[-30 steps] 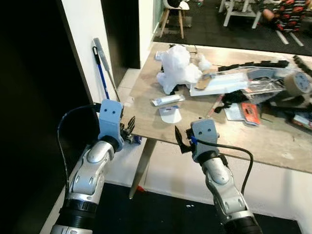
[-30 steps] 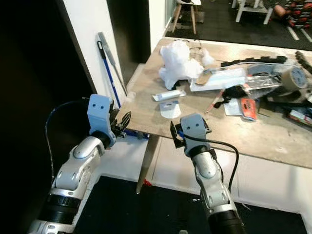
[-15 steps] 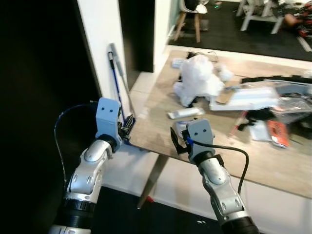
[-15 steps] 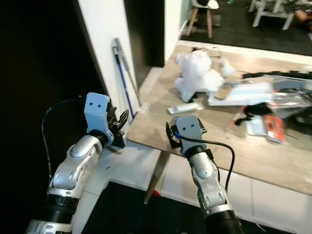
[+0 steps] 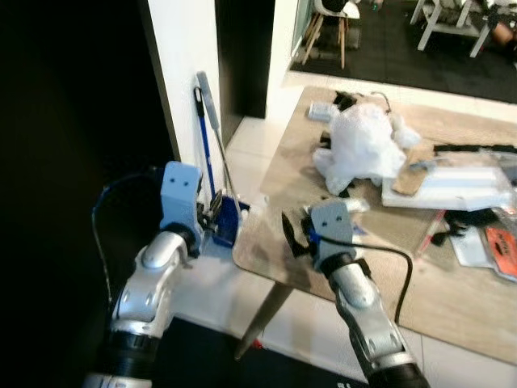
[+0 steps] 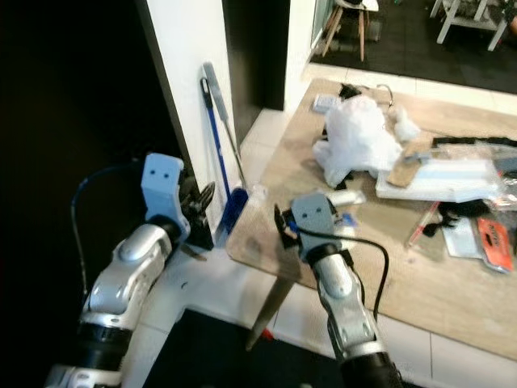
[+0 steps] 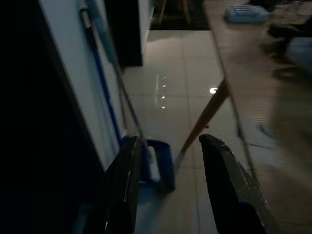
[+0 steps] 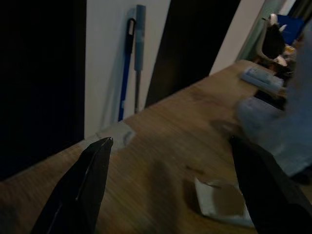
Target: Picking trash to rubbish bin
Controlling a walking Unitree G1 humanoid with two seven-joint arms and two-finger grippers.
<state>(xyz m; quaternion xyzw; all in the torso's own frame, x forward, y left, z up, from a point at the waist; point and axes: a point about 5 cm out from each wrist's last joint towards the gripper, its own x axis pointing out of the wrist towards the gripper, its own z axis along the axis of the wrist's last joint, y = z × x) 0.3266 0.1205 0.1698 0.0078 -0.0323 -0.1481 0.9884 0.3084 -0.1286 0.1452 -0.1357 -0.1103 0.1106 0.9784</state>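
The right gripper (image 8: 170, 180) is wide open and empty above the wooden table (image 5: 420, 283), near a white paper scrap (image 8: 219, 202). The left gripper (image 7: 170, 185) is open, empty, over the floor beside a blue dustpan (image 5: 226, 224). No writing is readable

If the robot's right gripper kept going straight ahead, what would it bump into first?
Probably the wall beyond the wooden table, right ahead of the open right gripper. Depth is hard to judge.

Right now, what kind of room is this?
Probably a home living or work area: a wooden table cluttered with a white plastic bag and packaging, a blue mop leaning against the white wall, chairs beyond on dark carpet.
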